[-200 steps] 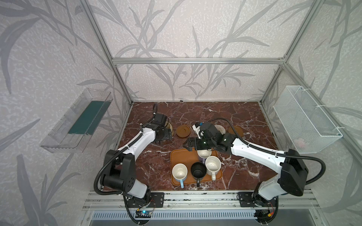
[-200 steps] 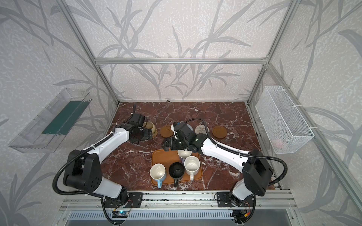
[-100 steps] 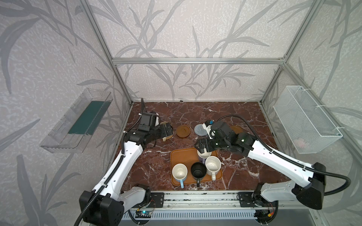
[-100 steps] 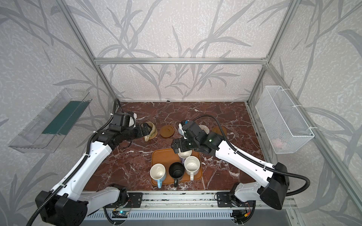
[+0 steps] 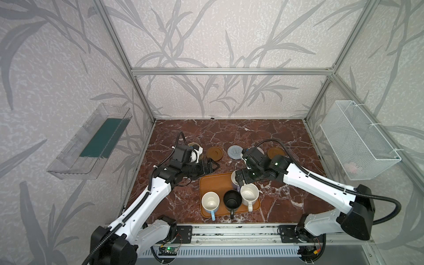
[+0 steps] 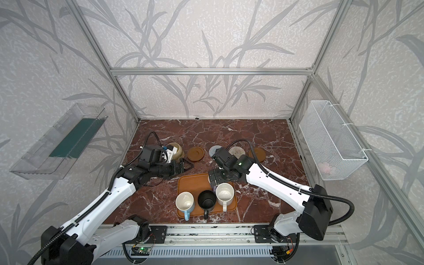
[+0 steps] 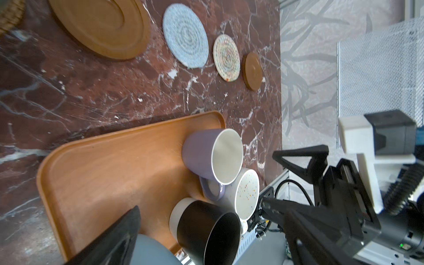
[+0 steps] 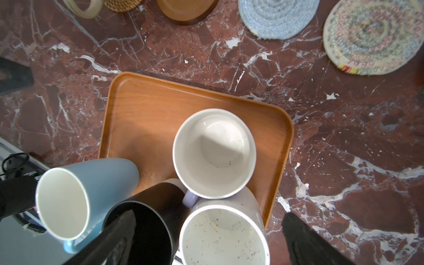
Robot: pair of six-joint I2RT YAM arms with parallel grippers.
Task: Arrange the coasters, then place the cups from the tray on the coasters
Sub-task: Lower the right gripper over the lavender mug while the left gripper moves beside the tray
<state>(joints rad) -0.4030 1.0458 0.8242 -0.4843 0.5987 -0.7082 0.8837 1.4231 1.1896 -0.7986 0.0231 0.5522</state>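
Where right pincer (image 5: 242, 179) hovers (jaws wide), lavender cup (image 7: 199, 153) stands on tray (image 7: 103, 172).

Leaf-patterned walls (image 5: 206, 34); red marble tabletop (image 5: 229, 133); white wire basket (image 5: 358, 140).

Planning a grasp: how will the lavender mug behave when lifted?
The lavender mug looks glazed and rigid, so probably slippery and breakable. Its handle seems wedged between the black mug and the white mug, so they may shift.
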